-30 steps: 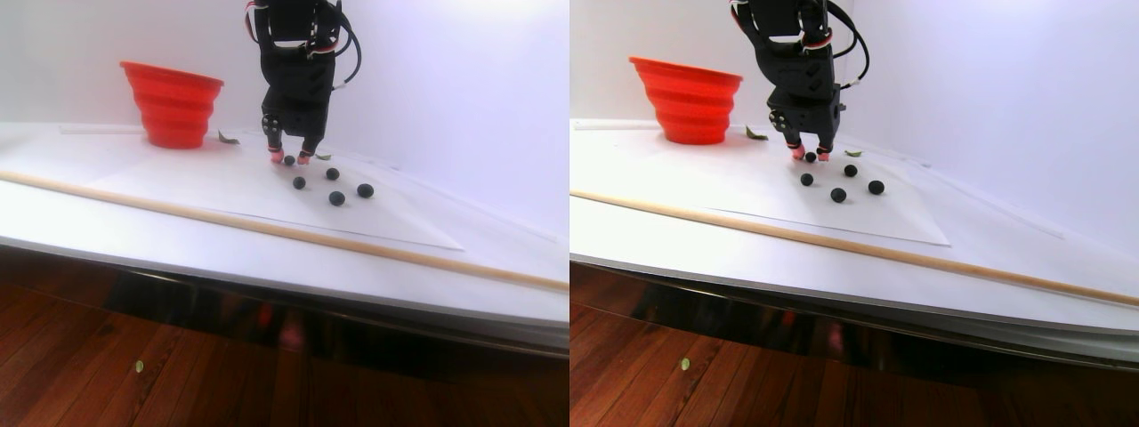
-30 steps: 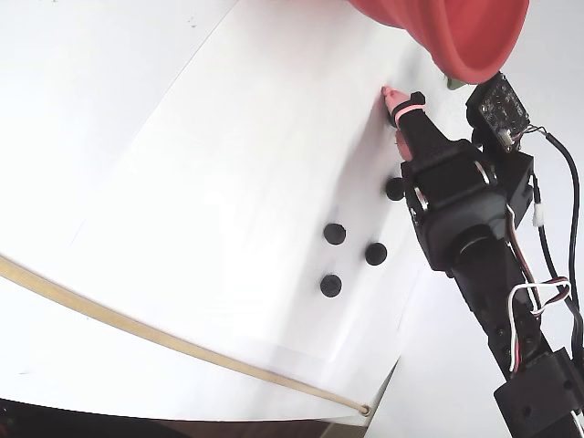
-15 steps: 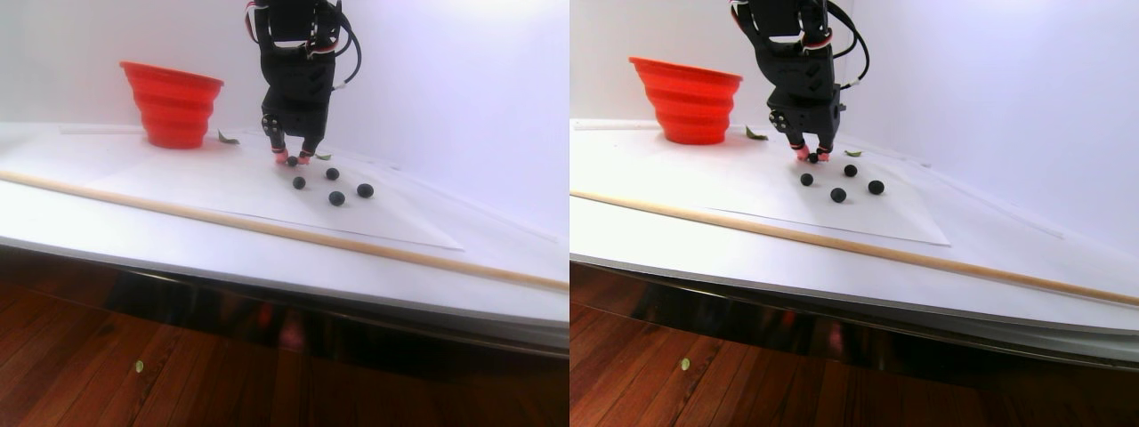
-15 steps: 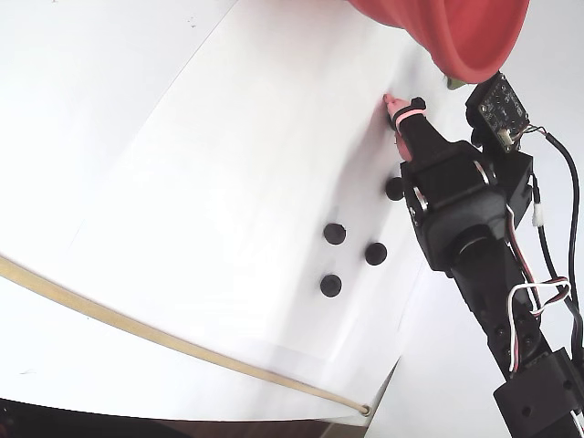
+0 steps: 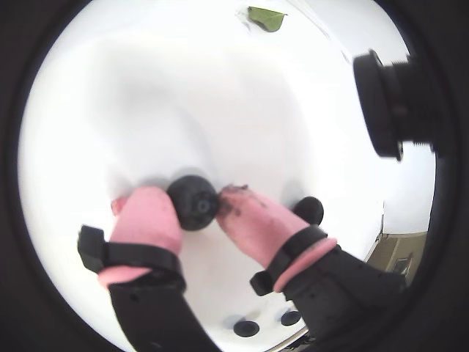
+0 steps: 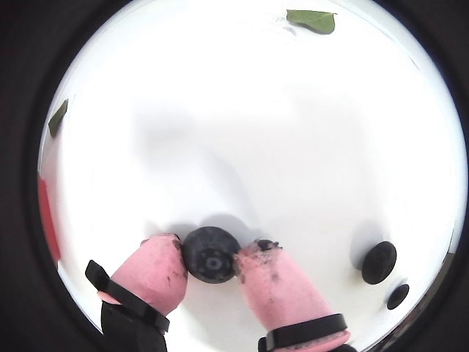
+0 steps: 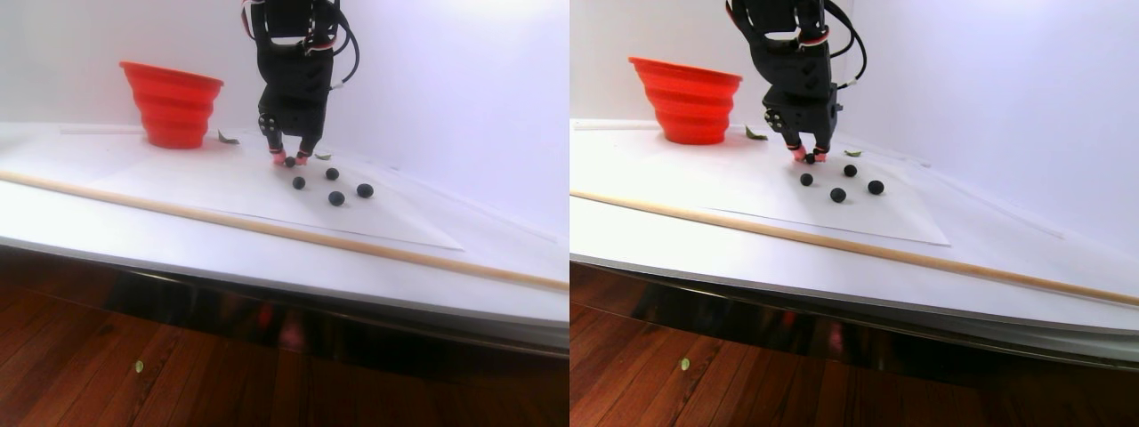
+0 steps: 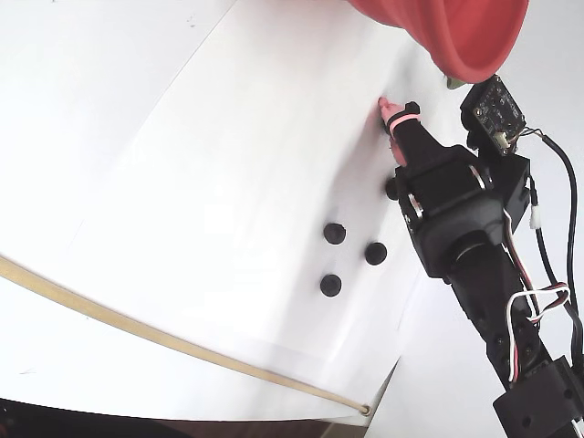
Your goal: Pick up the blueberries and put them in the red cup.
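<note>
One blueberry (image 5: 193, 203) (image 6: 210, 254) sits on the white paper, pinched between my gripper's (image 5: 196, 205) (image 6: 211, 257) two pink fingertips, and both pads touch it. In the stereo pair view the gripper (image 7: 290, 161) points straight down at the paper, right of the red cup (image 7: 173, 105). Several other blueberries (image 7: 336, 197) lie loose in front of it and to its right. From the fixed view the red cup (image 8: 456, 36) is at the top edge, just beyond the gripper (image 8: 388, 109), with four loose blueberries (image 8: 335, 234) left of the arm.
A long wooden stick (image 7: 267, 227) lies across the table in front of the paper. Small green leaves (image 5: 267, 18) (image 6: 311, 20) rest beyond the gripper. A white wall stands close behind, and the table's front edge drops to a wooden floor.
The pink fingers stood apart on either side of the blueberry and have since closed onto it. The other berries and the cup have not moved.
</note>
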`<state>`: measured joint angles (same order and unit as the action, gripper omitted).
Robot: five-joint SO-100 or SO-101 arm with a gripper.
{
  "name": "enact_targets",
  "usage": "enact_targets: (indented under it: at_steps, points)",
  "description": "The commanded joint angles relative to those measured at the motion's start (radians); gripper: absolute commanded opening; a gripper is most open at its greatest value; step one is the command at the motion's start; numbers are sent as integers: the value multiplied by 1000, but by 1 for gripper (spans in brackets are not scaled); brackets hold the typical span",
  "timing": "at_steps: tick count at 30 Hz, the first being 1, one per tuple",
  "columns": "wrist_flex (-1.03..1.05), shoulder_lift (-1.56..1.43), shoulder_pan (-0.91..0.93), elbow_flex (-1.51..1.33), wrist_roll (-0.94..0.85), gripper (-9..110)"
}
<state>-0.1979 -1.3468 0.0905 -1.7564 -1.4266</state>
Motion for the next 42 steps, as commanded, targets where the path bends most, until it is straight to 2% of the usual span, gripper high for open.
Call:
enact_targets:
  at_steps: [1,42]
  points:
    - [-8,-164,-3,9,-2,12]
    - [161,-531,-110,-133,-14,11]
